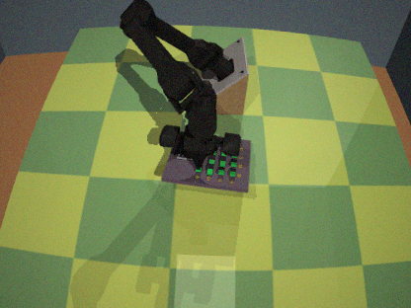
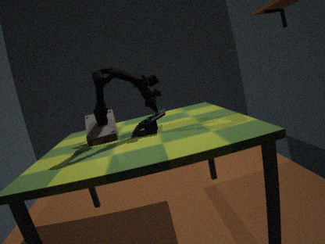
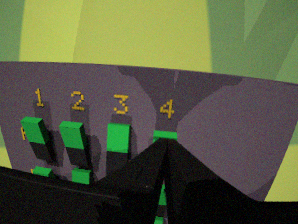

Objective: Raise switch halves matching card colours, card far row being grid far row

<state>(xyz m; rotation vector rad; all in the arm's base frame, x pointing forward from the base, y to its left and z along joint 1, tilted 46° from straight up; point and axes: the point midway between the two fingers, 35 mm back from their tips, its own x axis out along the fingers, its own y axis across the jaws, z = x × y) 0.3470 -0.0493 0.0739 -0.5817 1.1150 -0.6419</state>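
Observation:
The purple panel [image 1: 240,186] [image 3: 220,145] carries a grid of green and dark switches. My gripper [image 1: 199,166] [image 2: 157,112] [image 3: 165,145] is shut and empty, its tips at the column 4 switch of the far row, whose green end [image 1: 198,170] [image 3: 165,135] shows just beyond them. They look to be touching or very close. In the same row, the switches of column 1 [image 3: 34,130], column 2 [image 3: 73,134] and column 3 [image 3: 118,137] show green far halves and dark near halves. The fingers hide most nearer rows in the wrist view. The small card is hidden behind the gripper.
The arm's base block [image 1: 231,101] [image 2: 102,137] stands behind the panel on the checkered table [image 1: 306,212] [image 2: 137,154]. The panel is tilted on a dark stand [image 2: 151,129]. A pale patch [image 1: 205,281] lies on the table beyond the panel.

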